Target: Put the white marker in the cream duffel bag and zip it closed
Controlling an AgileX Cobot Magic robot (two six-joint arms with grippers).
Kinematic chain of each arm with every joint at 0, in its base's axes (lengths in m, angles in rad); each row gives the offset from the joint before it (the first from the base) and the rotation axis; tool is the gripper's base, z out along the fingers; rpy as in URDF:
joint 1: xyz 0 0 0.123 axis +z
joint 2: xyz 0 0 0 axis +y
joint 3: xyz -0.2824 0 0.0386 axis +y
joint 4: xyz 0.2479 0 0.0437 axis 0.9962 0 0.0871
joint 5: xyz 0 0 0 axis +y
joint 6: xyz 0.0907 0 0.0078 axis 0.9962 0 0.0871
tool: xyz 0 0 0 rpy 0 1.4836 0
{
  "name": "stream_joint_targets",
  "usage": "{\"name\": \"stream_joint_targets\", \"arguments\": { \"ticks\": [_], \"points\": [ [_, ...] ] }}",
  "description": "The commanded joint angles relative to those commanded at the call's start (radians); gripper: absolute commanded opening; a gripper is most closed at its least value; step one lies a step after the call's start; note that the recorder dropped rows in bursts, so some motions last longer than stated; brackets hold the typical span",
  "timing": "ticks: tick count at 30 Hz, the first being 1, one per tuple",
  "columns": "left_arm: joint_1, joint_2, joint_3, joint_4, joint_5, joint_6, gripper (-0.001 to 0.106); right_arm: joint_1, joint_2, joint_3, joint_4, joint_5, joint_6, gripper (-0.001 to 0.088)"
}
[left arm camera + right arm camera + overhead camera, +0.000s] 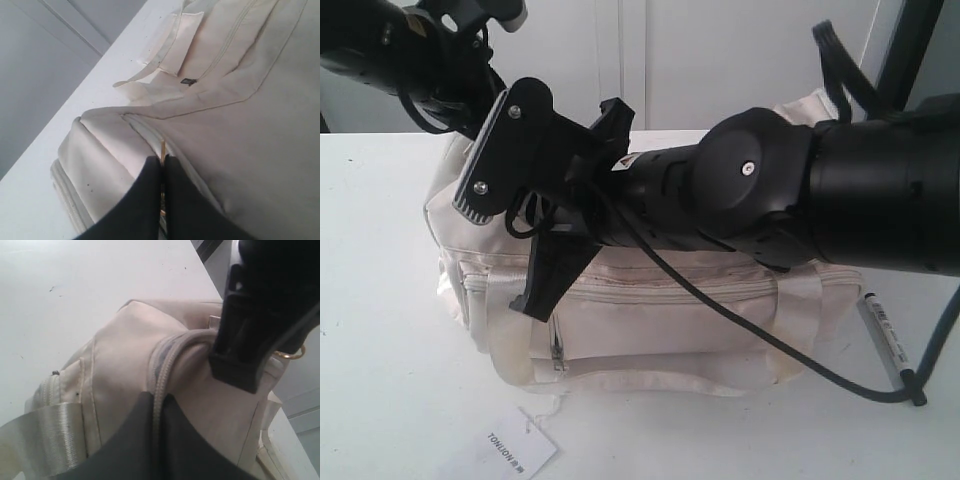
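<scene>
Soft cream duffel bag (650, 300), glossy ribbed handle (45, 440); slim marker (880, 335) — cylindrical

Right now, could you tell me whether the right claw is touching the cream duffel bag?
Touching. The right wrist view shows the right claw shut on a raised ridge of the cream duffel bag.

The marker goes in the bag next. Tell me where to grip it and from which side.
Grip the marker mid-barrel from straight above, closing across its width. It lies flat on the table beside the bag, slim and straight; a cable crowds one end.
</scene>
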Motion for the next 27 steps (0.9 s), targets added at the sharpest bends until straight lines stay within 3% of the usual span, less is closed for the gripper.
{"name": "stream_joint_targets", "arguments": {
  "ticks": [11, 27],
  "points": [
    [0.000, 0.063, 0.000, 0.000, -0.163, 0.000, 0.000, 0.000, 0.004, 0.000, 0.000, 0.000, 0.000, 0.0000],
    [0.000, 0.089, 0.000, 0.000, -0.164, 0.002, 0.000, 0.000, 0.010, 0.000, 0.002, -0.045, 0.000, 0.0000]
  ]
}}
